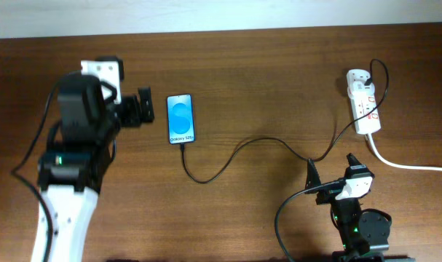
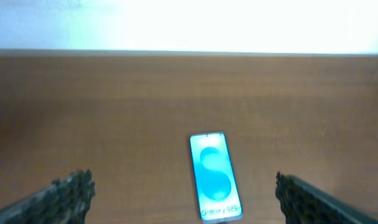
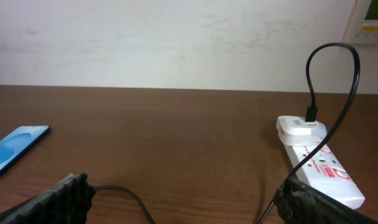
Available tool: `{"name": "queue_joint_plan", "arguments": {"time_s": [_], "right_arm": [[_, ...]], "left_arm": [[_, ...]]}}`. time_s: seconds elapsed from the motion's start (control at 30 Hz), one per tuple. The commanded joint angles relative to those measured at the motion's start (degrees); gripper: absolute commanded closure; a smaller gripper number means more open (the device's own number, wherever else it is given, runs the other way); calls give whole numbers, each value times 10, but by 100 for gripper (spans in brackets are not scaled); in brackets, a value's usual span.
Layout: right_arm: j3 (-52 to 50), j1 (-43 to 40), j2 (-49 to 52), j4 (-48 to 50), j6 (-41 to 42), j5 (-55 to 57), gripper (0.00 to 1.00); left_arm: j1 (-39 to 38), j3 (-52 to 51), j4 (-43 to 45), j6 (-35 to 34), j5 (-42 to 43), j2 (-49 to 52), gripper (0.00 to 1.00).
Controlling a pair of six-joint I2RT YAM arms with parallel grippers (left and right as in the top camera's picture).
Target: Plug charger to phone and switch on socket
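With the charger [image 1: 228, 161] judged seated at 6 o'clock of the phone [image 1: 180, 118], and the left fingers [image 2: 64, 196] and right fingers [image 3: 313, 202] released and empty, the socket [image 1: 364, 105], at 1 o'clock of the right fingers, is to be switched next.

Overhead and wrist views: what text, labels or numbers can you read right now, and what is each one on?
"Galaxy S25+": at the bottom of the phone screen in the overhead view; blurred in the left wrist view.
Red print on the socket: too small to read.
No other text is legible.
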Motion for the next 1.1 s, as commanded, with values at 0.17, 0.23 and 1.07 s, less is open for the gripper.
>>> {"name": "queue_joint_plan", "arguments": {"time_s": [0.17, 0.23, 1.07], "right_arm": [[-3, 4, -5, -3, 5, 3, 2], [-3, 4, -5, -3, 5, 3, 2], [-3, 4, -5, -3, 5, 3, 2]], "left_arm": [[4, -313, 235, 137, 39, -259, 0], [4, -378, 284, 147, 39, -308, 1], [42, -661, 310, 238, 28, -663, 1]]}}
